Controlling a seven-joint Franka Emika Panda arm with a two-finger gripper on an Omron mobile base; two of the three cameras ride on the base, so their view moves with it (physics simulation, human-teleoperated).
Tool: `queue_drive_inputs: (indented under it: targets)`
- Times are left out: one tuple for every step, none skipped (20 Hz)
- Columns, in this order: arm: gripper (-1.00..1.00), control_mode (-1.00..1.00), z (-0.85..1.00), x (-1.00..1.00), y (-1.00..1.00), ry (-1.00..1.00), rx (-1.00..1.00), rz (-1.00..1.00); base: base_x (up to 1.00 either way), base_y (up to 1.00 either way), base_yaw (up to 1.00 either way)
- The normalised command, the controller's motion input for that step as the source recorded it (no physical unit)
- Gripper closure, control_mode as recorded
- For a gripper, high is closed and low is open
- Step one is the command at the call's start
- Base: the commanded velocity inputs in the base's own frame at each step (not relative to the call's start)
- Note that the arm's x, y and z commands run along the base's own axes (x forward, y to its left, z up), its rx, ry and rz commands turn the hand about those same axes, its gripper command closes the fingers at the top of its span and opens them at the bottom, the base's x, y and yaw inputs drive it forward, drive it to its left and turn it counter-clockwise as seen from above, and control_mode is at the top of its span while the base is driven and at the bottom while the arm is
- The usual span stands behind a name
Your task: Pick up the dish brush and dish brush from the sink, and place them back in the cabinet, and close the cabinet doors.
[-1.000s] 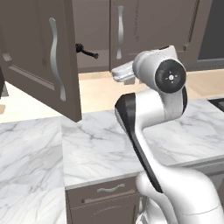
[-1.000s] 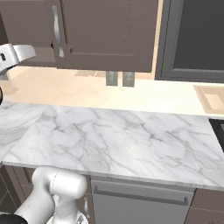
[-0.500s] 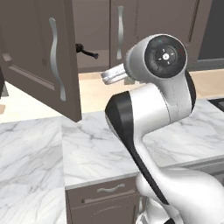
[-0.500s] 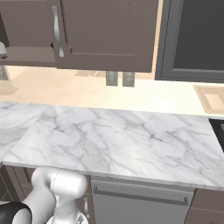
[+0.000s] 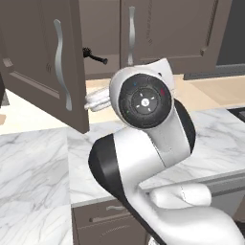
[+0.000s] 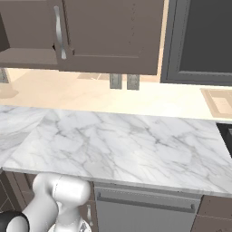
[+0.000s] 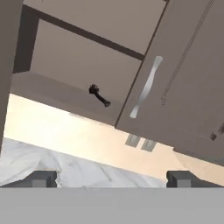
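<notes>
Arm nearer; hand (image 7: 111,178) wide open, empty

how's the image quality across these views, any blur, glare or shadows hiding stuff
Left base view: evenly lit and rendered, no glare, but the arm's wrist joint blocks much of the centre; the black dish brush in the open cabinet stays sharp. Right base view: soft, flat light on the marble counter, faint shading beneath the cabinet. Hand view: tilted, slightly soft; the brush reads as a small dark shape.

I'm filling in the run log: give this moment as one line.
end effector: open, empty | black dish brush: in cabinet | left door: open | right door: closed
</notes>
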Motion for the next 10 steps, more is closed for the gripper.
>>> queue_drive_inputs:
  targets:
    - [-1.0, -1.0, -0.08, -0.37, 0.29, -0.21, 0.0, 0.0, 0.0, 0.0, 0.0]
    - [-1.0, -1.0, -0.06, -0.36, 0.31, -0.19, 0.0, 0.0, 0.0, 0.0, 0.0]
    - [-1.0, -1.0, -0.06, -0.33, 0.34, -0.17, 0.0, 0.0, 0.0, 0.0, 0.0]
    - [-1.0, -1.0, -0.13, -0.31, 0.39, -0.18, 0.0, 0.0, 0.0, 0.0, 0.0]
    - [-1.0, -1.0, -0.23, -0.27, 0.48, -0.18, 0.0, 0.0, 0.0, 0.0, 0.0]
    - [-1.0, -1.0, -0.22, -0.27, 0.46, -0.19, 0.0, 0.0, 0.0, 0.0, 0.0]
    - [-1.0, -1.0, -0.24, -0.23, 0.44, -0.21, 0.0, 0.0, 0.0, 0.0, 0.0]
    - [-1.0, -1.0, -0.27, -0.19, 0.39, -0.24, 0.0, 0.0, 0.0, 0.0, 0.0]
    - [-1.0, -1.0, -0.24, -0.14, 0.34, -0.24, 0.0, 0.0, 0.0, 0.0, 0.0]
    - [-1.0, -1.0, -0.1, -0.11, 0.29, -0.17, 0.03, 0.0, 0.0, 0.0, 0.0]
